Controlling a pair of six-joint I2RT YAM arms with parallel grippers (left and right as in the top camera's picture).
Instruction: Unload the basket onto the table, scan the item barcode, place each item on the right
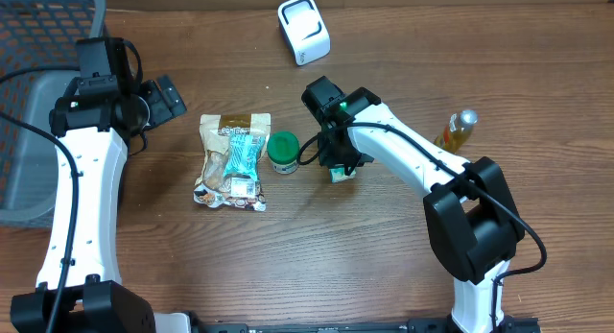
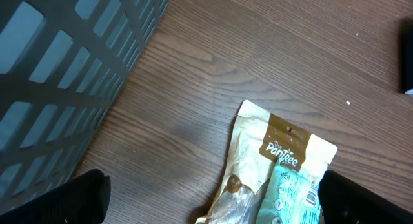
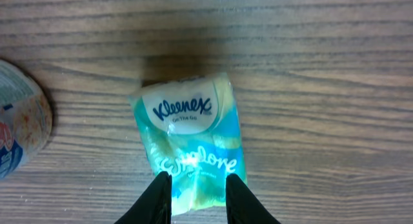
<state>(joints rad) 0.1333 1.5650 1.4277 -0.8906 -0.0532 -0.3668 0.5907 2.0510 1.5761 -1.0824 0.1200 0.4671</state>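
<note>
Wooden table [image 1: 365, 266]; only right wrist reads Kleenex pack [image 3: 187, 137]

We see bright, even light; the tissue pack [image 3: 187, 137] glares whitely, a soft shadow beside it.

The small soft blue-and-green plastic pack of tissues [image 3: 190, 146] has a white oval on it with the name "Kleenex" in dark blue. Under that are the tiny words "On The Go", and lower down is a big white curly word that looks like "explore" but is crinkled and hard to read. The tan paper snack bag [image 2: 284, 143] has a brown band near its top with "The PanTree" in white letters, while the teal packet [image 2: 293, 192] lying on it and the round white tub [image 3: 19, 133] beside the tissues have print too small to read.
</note>
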